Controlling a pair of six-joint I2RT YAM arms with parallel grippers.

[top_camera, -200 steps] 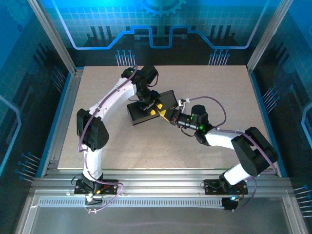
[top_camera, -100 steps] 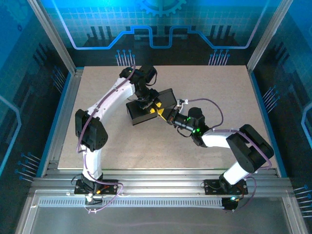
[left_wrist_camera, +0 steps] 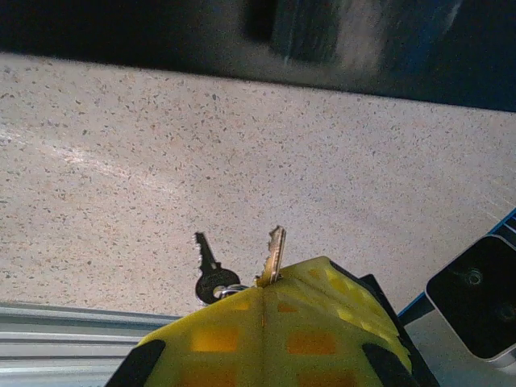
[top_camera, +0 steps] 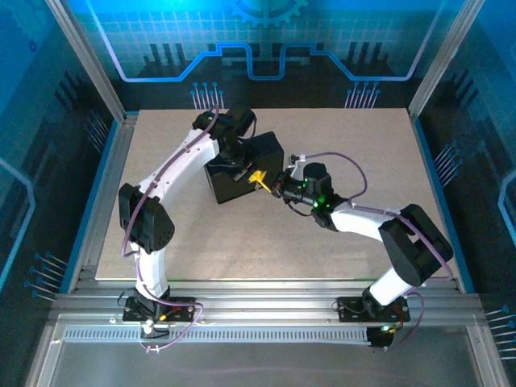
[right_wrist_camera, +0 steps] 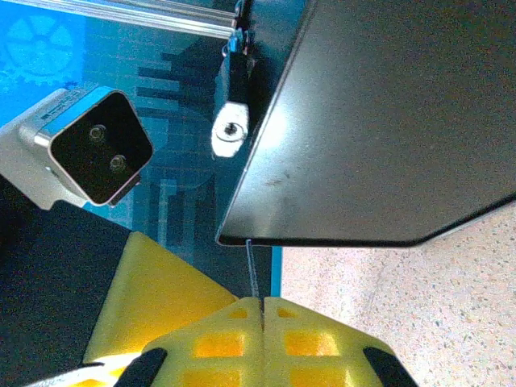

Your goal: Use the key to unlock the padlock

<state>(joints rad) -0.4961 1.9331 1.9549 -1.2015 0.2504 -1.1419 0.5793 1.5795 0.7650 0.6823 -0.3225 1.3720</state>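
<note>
Speckled table [top_camera: 363, 145] with a black box [top_camera: 262, 153] near its middle.
Left gripper [left_wrist_camera: 264, 289] pinches the key [left_wrist_camera: 276, 251] upright, a darker key [left_wrist_camera: 208, 270] just beside; right gripper [right_wrist_camera: 262, 300] pads pressed together on a thin sliver [right_wrist_camera: 252, 270].

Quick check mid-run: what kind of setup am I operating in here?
Most likely an enclosed robot test cell: aluminium frame posts, blue circuit-print wall panels, and a speckled tabletop edged by metal rails.
</note>
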